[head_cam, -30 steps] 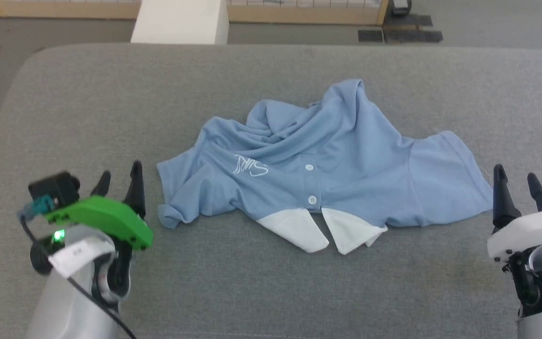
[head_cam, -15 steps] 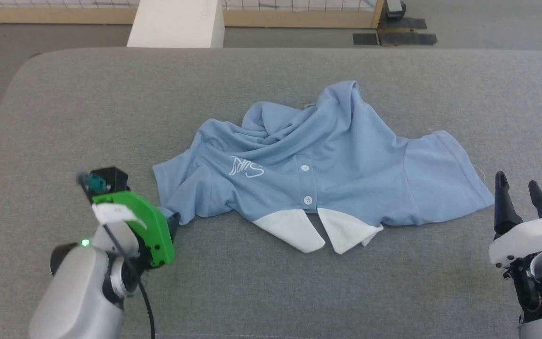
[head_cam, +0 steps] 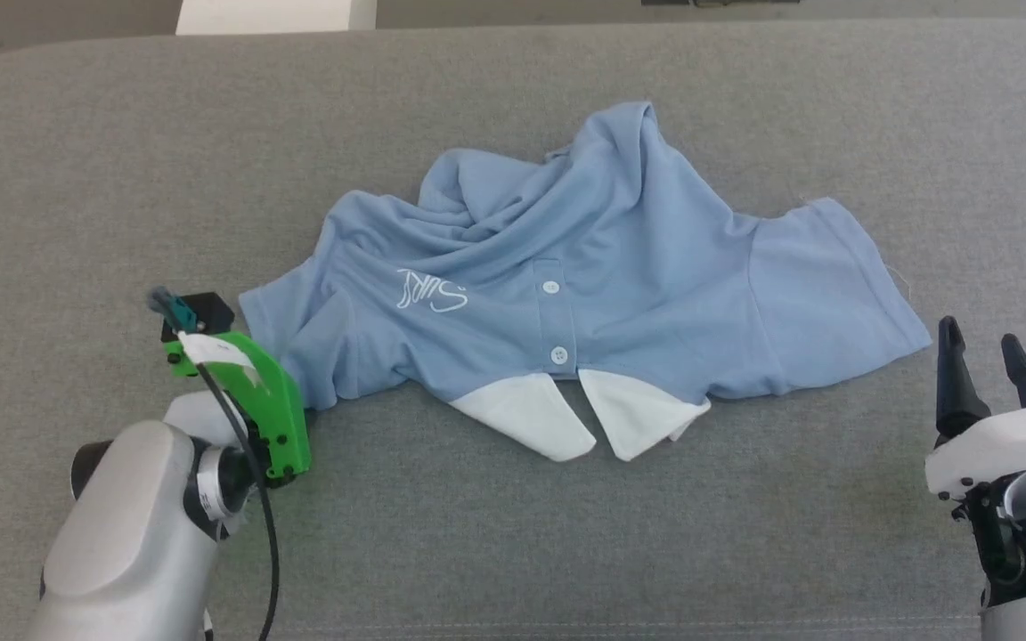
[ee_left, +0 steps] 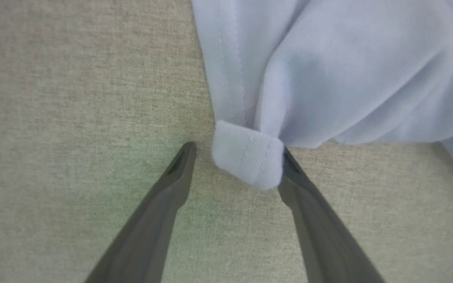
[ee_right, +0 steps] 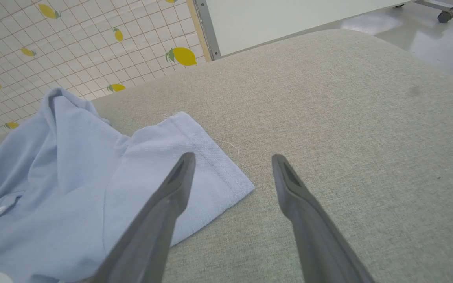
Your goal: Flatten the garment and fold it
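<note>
Movement is all on the left: the left hand (ee_left: 237,149), upright beside the garment (head_cam: 620,267) a second ago, has tipped down and stands wide astride the rolled sleeve corner (ee_left: 248,163), one finger touching it. The right hand (head_cam: 979,336) stays wide, just off the other sleeve (head_cam: 834,294). Beyond, the garment lies crumpled in the middle of the bench (head_cam: 121,178), collar (head_cam: 575,414) nearest. Flattening looks set to begin with a pinch here.

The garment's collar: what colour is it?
White collar on the light blue garment, clearest in the head view.

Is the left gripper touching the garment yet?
Touching. Left wrist view: a rolled corner of the garment lies against one finger of the open left gripper; the other finger stands clear.
</note>
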Robot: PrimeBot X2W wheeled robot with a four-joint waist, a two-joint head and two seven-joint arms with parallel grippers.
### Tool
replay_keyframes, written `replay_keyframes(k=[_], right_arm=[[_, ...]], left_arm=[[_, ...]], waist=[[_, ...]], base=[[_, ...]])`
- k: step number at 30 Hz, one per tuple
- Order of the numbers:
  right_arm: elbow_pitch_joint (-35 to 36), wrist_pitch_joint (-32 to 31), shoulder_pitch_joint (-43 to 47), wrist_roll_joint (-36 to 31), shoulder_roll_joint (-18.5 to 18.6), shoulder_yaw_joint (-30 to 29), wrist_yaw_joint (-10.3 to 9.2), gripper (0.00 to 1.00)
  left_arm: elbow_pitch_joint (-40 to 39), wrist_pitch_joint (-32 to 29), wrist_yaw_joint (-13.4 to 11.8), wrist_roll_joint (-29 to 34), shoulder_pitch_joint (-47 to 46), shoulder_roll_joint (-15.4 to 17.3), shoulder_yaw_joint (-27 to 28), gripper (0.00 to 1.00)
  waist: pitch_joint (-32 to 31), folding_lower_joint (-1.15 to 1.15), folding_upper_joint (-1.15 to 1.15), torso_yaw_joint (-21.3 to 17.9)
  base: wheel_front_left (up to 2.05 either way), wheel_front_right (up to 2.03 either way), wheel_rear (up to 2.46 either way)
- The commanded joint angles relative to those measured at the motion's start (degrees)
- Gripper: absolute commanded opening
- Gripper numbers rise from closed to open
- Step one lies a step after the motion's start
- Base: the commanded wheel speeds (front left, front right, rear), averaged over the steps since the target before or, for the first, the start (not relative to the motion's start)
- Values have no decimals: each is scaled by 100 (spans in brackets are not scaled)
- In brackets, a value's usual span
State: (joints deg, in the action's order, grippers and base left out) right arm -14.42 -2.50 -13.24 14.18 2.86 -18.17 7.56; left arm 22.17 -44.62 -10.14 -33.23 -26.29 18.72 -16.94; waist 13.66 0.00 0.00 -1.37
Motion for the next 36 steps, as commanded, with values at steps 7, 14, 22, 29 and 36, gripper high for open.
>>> replay_keyframes(k=[7,14,22,29,36], right_arm=[[-77,70,-174,-2,2,17,-8,100],[-119,-578,-337,-410,2,109,-8,100],[-212,-3289,-1258,-1524,414,189,-8,100],[-404,-4737,-1606,-1959,810,254,-8,100],[-349,-5375,-1367,-1720,913,656,-8,100]], left_arm=[[194,242,146,-165,34,-116,64,0],[-184,622,196,-412,244,-184,308,0],[-1046,1048,130,-514,548,-228,511,0],[-1580,1200,108,-514,635,-300,489,0],[-1796,1319,67,-538,772,-324,521,0]], waist=[[47,0,0,51],[-37,0,0,123],[265,0,0,306],[571,0,0,572],[725,0,0,624]], base=[[0,0,0],[0,0,0],[0,0,0],[0,0,0],[0,0,0]])
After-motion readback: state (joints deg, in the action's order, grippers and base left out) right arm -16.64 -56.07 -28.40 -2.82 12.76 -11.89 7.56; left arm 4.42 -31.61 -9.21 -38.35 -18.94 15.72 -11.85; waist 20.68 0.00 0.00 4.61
